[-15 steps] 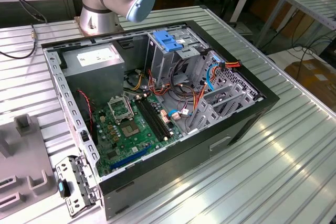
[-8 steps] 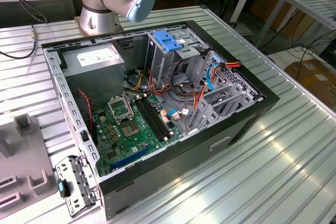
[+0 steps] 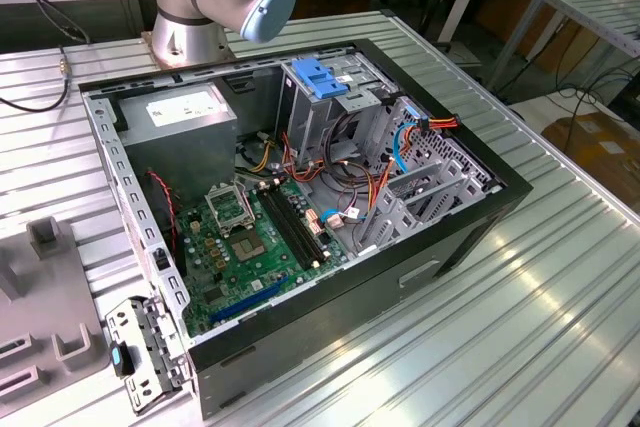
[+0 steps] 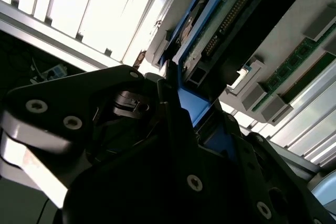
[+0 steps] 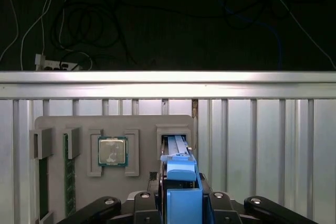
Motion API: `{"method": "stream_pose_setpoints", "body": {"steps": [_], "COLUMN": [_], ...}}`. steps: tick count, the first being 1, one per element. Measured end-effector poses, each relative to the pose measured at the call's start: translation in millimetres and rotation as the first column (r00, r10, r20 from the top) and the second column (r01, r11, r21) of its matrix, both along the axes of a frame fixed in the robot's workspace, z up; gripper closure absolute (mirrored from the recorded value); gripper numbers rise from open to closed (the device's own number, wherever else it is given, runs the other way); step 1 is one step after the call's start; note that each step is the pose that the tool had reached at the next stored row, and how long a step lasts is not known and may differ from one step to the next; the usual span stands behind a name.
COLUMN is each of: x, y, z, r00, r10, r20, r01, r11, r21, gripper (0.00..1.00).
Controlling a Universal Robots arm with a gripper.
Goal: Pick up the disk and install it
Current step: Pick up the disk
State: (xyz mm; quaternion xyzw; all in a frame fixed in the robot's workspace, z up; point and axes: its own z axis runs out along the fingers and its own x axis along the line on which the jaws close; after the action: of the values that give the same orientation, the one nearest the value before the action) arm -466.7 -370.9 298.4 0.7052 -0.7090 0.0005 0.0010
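Standing on edge at the slot of the grey tray [image 5: 142,124], the disk [image 5: 181,179] is pinched in my gripper [image 5: 181,208]; I cannot tell whether it sits inside. A processor chip [image 5: 112,150] lies on that tray, beside the slot.

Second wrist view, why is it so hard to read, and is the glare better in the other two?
Second wrist view: the ribbed table is blown out white, the gripper a dark silhouette. First wrist view: a glare band along the table's edge, darkness beyond, the disk evenly lit. Exterior view: even light, sheen on the table.
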Motion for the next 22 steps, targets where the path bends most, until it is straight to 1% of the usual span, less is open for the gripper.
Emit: {"method": "stream_pose_setpoints", "body": {"steps": [5, 8, 10, 12, 13, 17, 22], "x": [0.0, 0.0, 0.0, 0.0, 0.0, 0.0, 0.0], "y": [0.0, 0.0, 0.0, 0.0, 0.0, 0.0, 0.0], "z": [0.2, 2.1, 4.6, 10.9, 12.6, 17.8, 21.9], "r00": [1.0, 1.0, 1.0, 1.0, 1.0, 1.0, 1.0], "r10": [0.0, 0.0, 0.0, 0.0, 0.0, 0.0, 0.0], "r20": [0.0, -0.0001, 0.0, 0.0, 0.0, 0.0, -0.0001], "r01": [0.0, 0.0, 0.0, 0.0, 0.0, 0.0, 0.0], "r11": [1.0, 1.0, 1.0, 1.0, 1.0, 1.0, 1.0], "r21": [0.0, -0.0001, 0.0, 0.0, 0.0, 0.0, 0.0], "gripper": [0.63, 0.63, 0.63, 0.63, 0.63, 0.63, 0.63]}}
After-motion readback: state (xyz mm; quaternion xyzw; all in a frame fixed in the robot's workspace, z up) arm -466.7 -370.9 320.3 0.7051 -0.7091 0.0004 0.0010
